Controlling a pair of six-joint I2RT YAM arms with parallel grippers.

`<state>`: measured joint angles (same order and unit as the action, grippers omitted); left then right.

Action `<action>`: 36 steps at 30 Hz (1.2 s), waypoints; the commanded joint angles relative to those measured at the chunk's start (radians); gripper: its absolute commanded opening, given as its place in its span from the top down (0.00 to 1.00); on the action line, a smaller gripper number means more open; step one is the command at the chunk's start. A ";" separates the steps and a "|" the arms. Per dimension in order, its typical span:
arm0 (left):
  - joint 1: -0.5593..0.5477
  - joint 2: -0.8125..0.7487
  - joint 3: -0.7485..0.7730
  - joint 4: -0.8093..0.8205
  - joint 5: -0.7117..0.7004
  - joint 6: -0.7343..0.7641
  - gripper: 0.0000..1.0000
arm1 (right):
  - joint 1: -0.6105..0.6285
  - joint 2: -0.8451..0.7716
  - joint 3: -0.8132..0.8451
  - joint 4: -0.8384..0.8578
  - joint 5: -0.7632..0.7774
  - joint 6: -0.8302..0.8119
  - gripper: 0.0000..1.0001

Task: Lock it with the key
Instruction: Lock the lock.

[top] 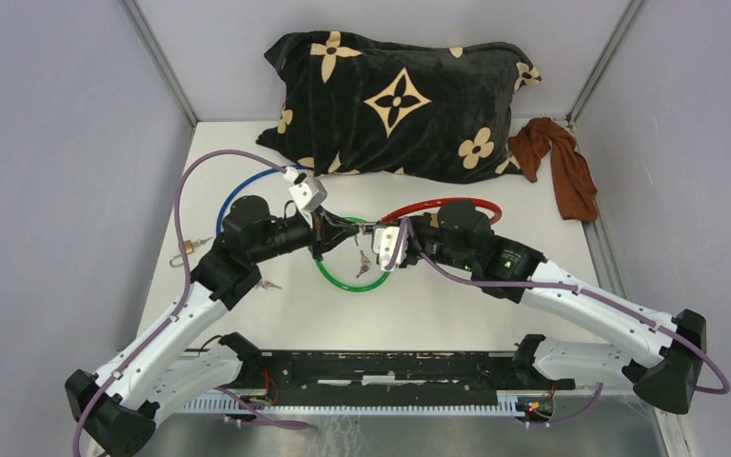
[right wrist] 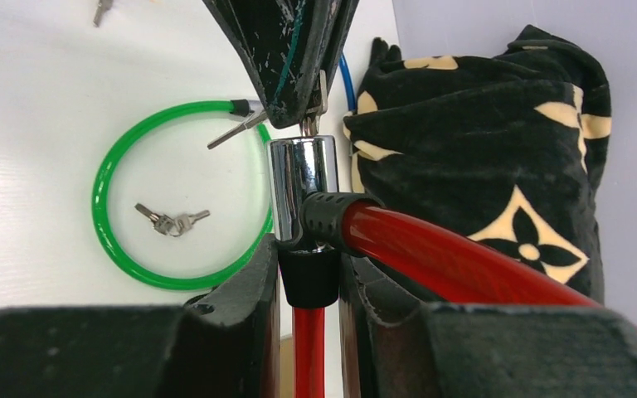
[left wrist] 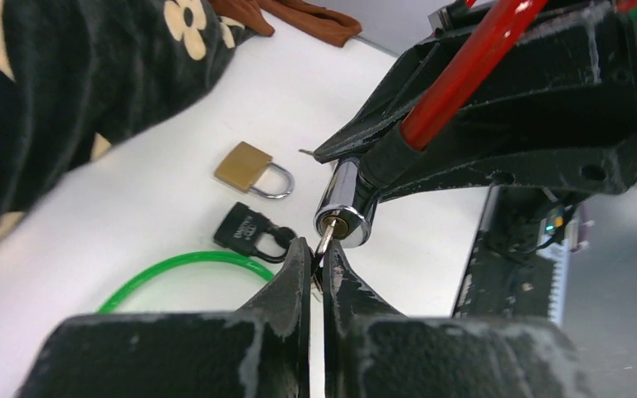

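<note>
White table point(top: 457, 305), and the biggest thing on it is a black pillow point(top: 400, 95) with cream flowers along the far edge. A crumpled brown cloth point(top: 562, 167) sits just right of it in the far right corner.

Both arms meet mid-table. The red cable lock point(top: 447, 205) is there, and the right gripper point(right wrist: 307, 253) is clenched around the black collar where the cable joins the chrome cylinder point(right wrist: 301, 178). The cylinder sticks out past its fingers. From the top, the arm hides a good chunk of the red loop.

A green cable lock point(top: 352, 288) lies in a ring on the near side of the grippers, partly covered by them. A blue cable point(top: 238, 190) peeks out behind the left arm, rest hidden.

The left wrist view shows a brass padlock point(left wrist: 249, 168) and a black padlock point(left wrist: 249, 232) close together on the table; the black one's lettering is unreadable.

The left gripper point(left wrist: 317, 253) is pinched tight on the key point(left wrist: 326, 236), whose tip sits in the cylinder's keyhole. Can't tell how deep. Spare keys point(right wrist: 170, 220) lie inside the green ring.
</note>
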<state>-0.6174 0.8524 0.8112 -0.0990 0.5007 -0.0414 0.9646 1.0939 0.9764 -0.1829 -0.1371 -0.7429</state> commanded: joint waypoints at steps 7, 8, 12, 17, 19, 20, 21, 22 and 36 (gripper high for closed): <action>0.050 0.065 -0.030 0.167 0.232 -0.406 0.98 | 0.008 -0.003 0.080 0.209 0.018 -0.117 1.00; 0.053 0.066 -0.037 0.183 0.235 -0.422 0.98 | 0.008 -0.001 0.080 0.210 0.020 -0.125 1.00; 0.056 0.070 -0.052 0.198 0.235 -0.481 0.98 | 0.008 0.002 0.073 0.214 0.033 -0.153 1.00; 0.061 0.071 -0.050 0.185 0.255 -0.547 0.98 | 0.008 -0.034 0.008 0.287 0.043 -0.185 1.00; 0.060 0.075 -0.043 0.171 0.250 -0.567 0.98 | 0.008 -0.044 -0.024 0.324 0.052 -0.197 1.00; 0.061 0.076 -0.043 0.174 0.248 -0.580 0.98 | 0.008 -0.047 -0.040 0.344 0.056 -0.201 1.00; 0.061 0.078 -0.043 0.183 0.246 -0.601 0.98 | 0.007 -0.046 -0.050 0.363 0.058 -0.203 1.00; 0.062 0.081 -0.041 0.192 0.244 -0.618 0.98 | 0.008 -0.045 -0.054 0.370 0.057 -0.205 1.00; 0.060 0.141 -0.101 0.453 0.128 -0.908 0.98 | 0.019 0.032 -0.044 0.512 0.077 -0.208 1.00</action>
<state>-0.5201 0.9627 0.7315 0.2497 0.5591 -0.7170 0.9531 1.1122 0.8932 0.0380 0.0128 -0.9066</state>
